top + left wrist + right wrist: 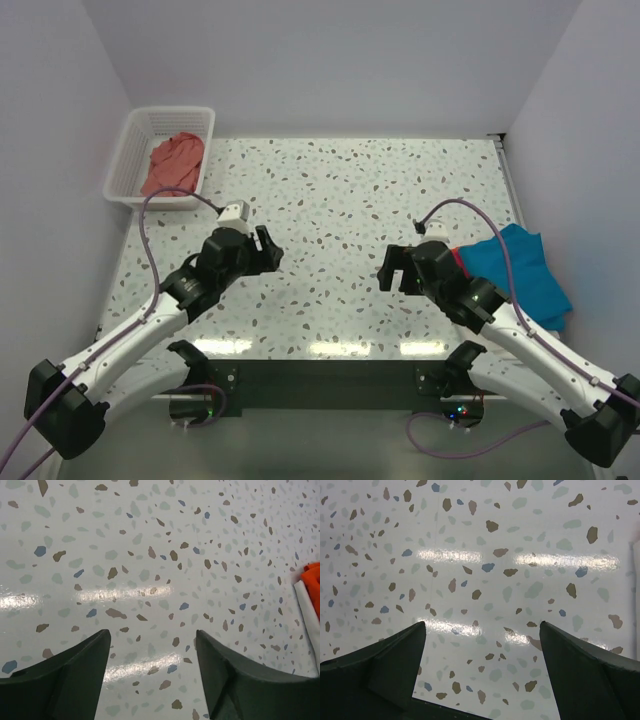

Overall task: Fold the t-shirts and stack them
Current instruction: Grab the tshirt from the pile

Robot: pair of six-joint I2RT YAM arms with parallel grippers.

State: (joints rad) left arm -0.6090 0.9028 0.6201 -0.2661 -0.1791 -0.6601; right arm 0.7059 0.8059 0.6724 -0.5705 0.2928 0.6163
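While the red shirt (176, 165) lies crumpled in the basket (170, 111), no cloth is in either grip, so I judge the work to be between shirts, with this one yet to be fetched and folded. Just right of the basket and nearer the bases, the left arm (150, 322) hangs over bare desk (340, 180), the left jaws spread wide with nothing between them. The next move, as I read it, falls to this arm: swing back toward the basket, drop in from above, pinch a raised fold of the heap, and lift high enough to clear the rim before laying the shirt out on the open stretch right of the basket. The mesh walls stand in the way of any sideways approach and could snag loose cloth, and the arm's purple cable (144, 225) loops close by the basket's near wall. Farther right of the basket, the right arm (530, 335) hovers likewise, the right jaws wide and empty above speckled desk. Farthest right from the basket lies the teal shirt (525, 270), flat and seemingly folded, with the right arm crossing over its near-left part; a stack would likely build there. A sliver of orange shirt (312, 580) shows at the right edge of the left wrist view; from above only a reddish strip peeks out beside the teal one, so how it lies I cannot tell.
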